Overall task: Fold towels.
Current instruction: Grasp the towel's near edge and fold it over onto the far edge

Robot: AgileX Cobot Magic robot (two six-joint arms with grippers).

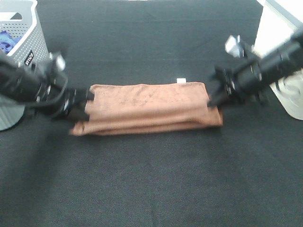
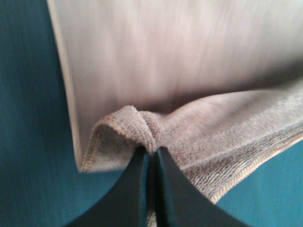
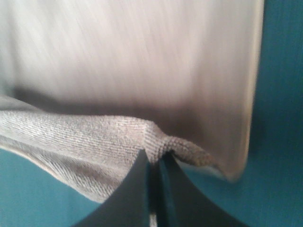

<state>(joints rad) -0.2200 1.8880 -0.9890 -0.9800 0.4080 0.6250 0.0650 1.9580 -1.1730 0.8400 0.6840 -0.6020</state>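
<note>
L tool point(image 1: 89, 100) and R tool point(image 1: 211, 98) each clenched on 1 end of the reddish-brown towel point(image 1: 151, 106), half-folded on the bench point(image 1: 151, 184), top layer held taut btwn them, likely so the fold lands square.

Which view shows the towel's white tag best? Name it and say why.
The exterior high view: the white tag sticks out at the far edge of the folded reddish-brown towel. Both wrist views show only pinched towel corners, no tag.
</note>
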